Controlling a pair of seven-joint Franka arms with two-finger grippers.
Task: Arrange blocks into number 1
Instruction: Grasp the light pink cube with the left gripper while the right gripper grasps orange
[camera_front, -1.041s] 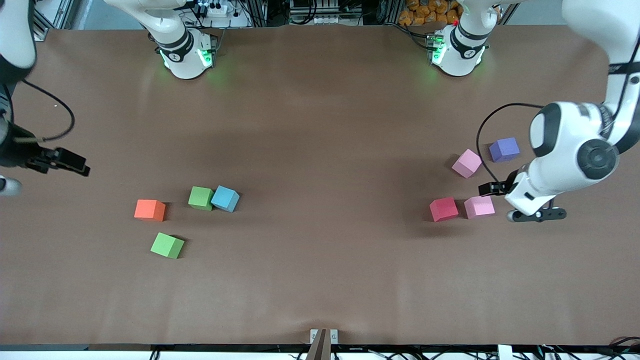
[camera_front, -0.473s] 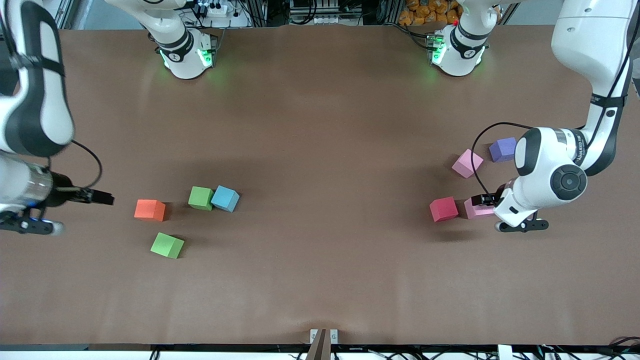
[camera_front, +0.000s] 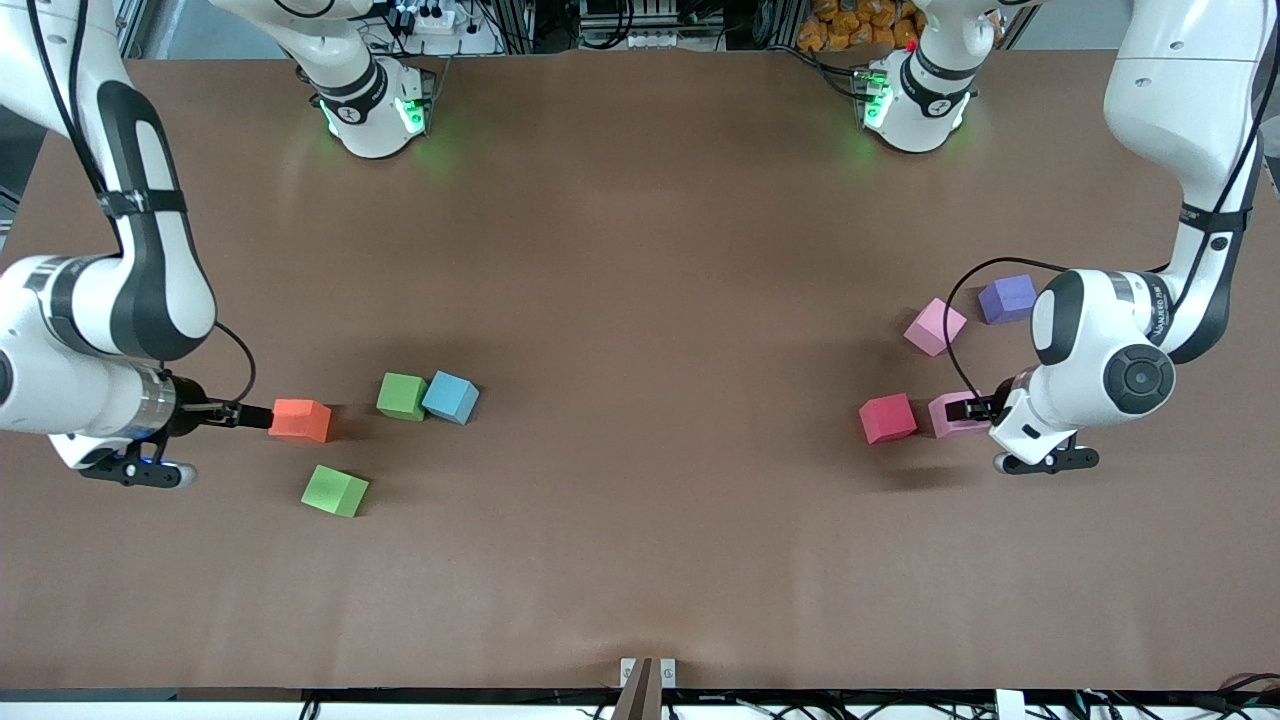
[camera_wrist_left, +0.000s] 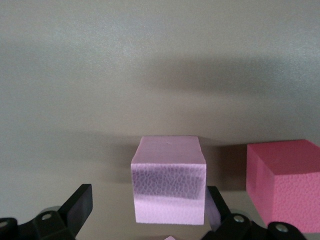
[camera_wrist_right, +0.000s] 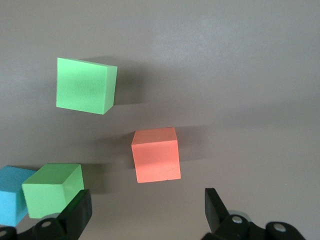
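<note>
Toward the left arm's end of the table lie a red block (camera_front: 887, 418), a light pink block (camera_front: 953, 415) beside it, another pink block (camera_front: 935, 326) and a purple block (camera_front: 1008, 298). My left gripper (camera_front: 976, 409) is open and low, and its jaws are still above the pink block (camera_wrist_left: 169, 180) next to the red block (camera_wrist_left: 285, 182). Toward the right arm's end are an orange block (camera_front: 299, 420), two green blocks (camera_front: 402, 396) (camera_front: 335, 491) and a blue block (camera_front: 451, 397). My right gripper (camera_front: 240, 413) is open, with the orange block (camera_wrist_right: 156, 155) just ahead of its fingertips.
The brown table (camera_front: 640, 300) runs wide between the two groups of blocks. A green block (camera_wrist_right: 86, 86) and another green block (camera_wrist_right: 51, 189) touching the blue block (camera_wrist_right: 12, 200) lie close to the orange one. Both arm bases stand along the table edge farthest from the front camera.
The right arm has swung in from the table's end and brought its gripper up to the orange block. The left gripper has moved down toward the pink block beside the red one.
</note>
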